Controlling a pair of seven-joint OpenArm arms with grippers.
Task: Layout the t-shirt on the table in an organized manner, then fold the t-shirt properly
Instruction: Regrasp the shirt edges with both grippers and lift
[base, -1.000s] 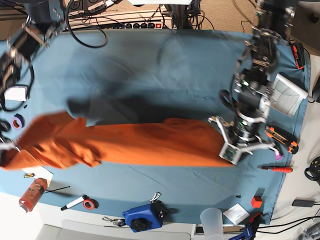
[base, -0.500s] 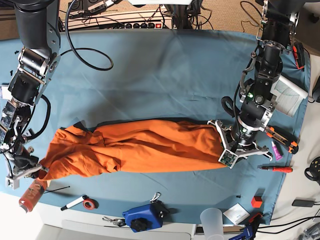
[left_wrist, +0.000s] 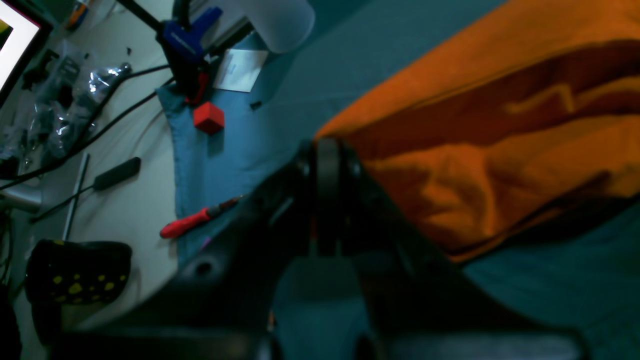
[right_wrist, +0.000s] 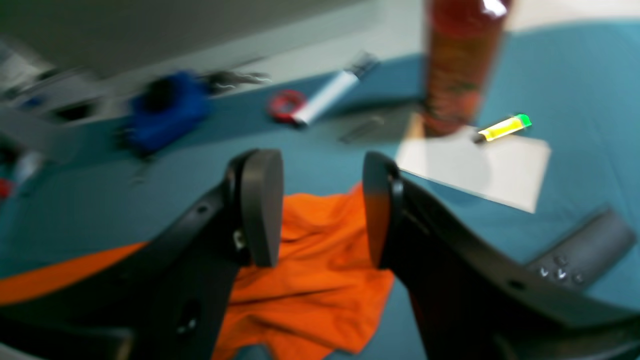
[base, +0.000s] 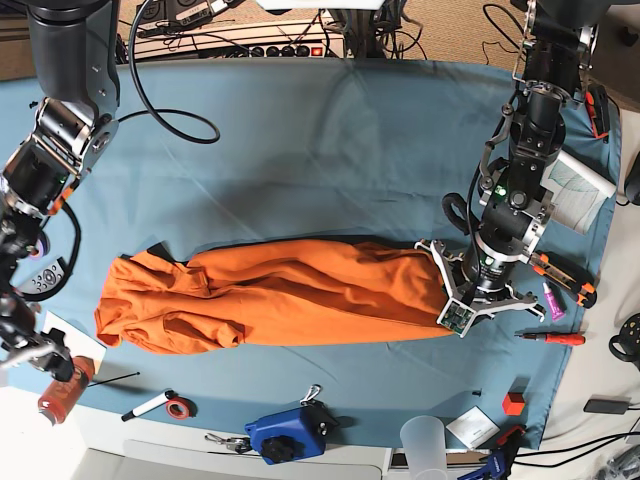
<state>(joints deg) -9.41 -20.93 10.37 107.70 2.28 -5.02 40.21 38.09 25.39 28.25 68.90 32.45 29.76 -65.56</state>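
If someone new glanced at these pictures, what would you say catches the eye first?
The bright orange t-shirt stands out, lying bunched in a long band across the middle of the blue-covered table. Next comes the left claw, shut on the t-shirt's end at the base view's right. The right claw hangs open over the other end, gripping nothing.

The left gripper (left_wrist: 327, 150) hides the t-shirt (left_wrist: 490, 130) edge it pinches, and the frame cuts the cloth off at the right. The right wrist view is blurred; its gripper (right_wrist: 320, 210) covers part of the shirt.
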